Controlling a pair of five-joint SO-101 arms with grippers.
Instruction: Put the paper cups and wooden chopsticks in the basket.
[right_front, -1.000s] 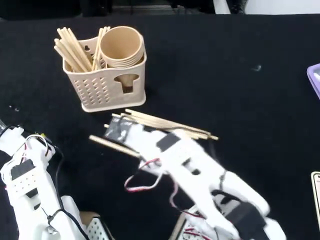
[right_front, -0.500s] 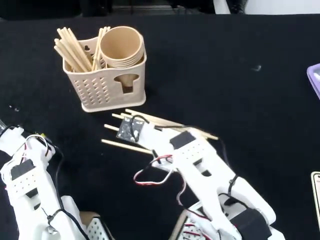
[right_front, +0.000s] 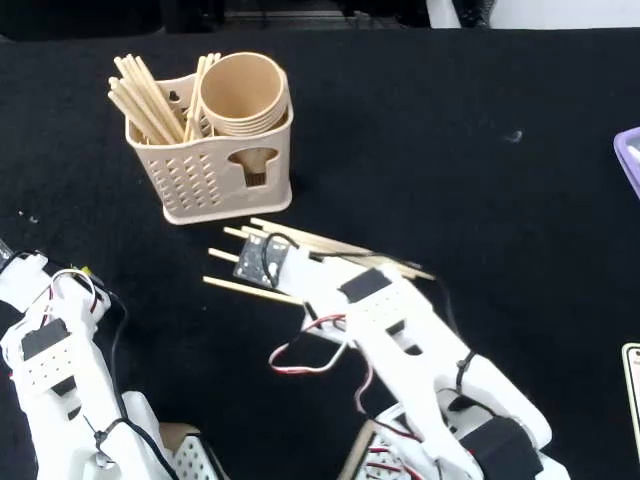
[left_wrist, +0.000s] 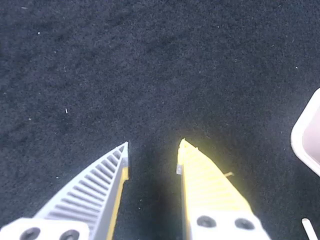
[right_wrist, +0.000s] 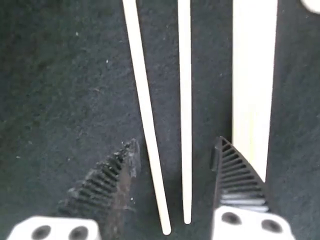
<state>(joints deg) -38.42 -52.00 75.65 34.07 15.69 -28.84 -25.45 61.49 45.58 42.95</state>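
Right end effector (right_wrist: 175, 145) gapes wide, empty, straddling two loose chopsticks (right_wrist: 185, 100) on the tabletop (right_wrist: 60, 75); best to sink lower, pinch both squarely, then lift toward the basket (right_front: 215, 175)

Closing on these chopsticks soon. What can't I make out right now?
High view: the right arm covers part of the loose chopsticks, so no count.
Right wrist view: chopstick far ends are cut by the edge.
High view: basket wall hides the cup stack depth.
Left wrist view: a pale object is cut by the edge.
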